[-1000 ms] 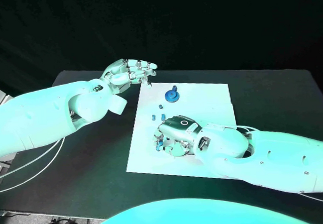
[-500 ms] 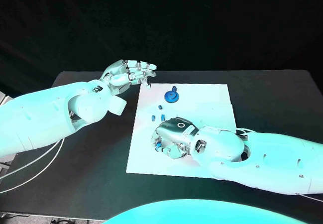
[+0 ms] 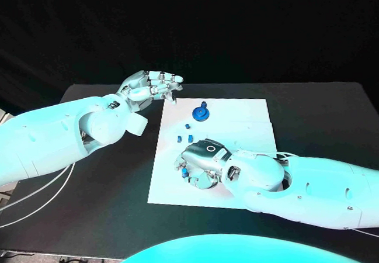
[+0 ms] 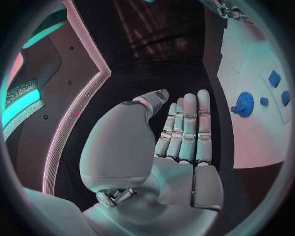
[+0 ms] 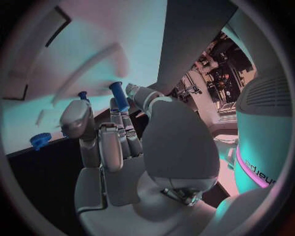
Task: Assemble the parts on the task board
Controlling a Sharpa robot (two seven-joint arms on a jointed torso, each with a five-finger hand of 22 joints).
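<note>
The white task board [image 3: 240, 120] lies mid-table. Near its far edge stands a blue gear [image 3: 201, 112], with small blue parts [image 3: 189, 126] just nearer. My right hand [image 3: 203, 160] is low over the board's near left part, and its thumb and fingers are partly open and hold nothing yet; a blue peg [image 5: 118, 96] shows by the fingers. My left hand [image 3: 149, 85] hangs in the air above the board's far left corner and holds nothing; the left hand [image 4: 178, 132] has its fingers stretched side by side. The gear [image 4: 245, 104] lies to the right of those fingers.
The black table [image 3: 100, 194] runs wide to the left of the board and in front of it. My right forearm [image 3: 318, 184] lies over the board's near right corner. Two more small blue parts [image 3: 186, 137] sit between the gear and my right hand.
My right hand has barely moved over the board and has opened slightly. My left hand has stayed in place.
</note>
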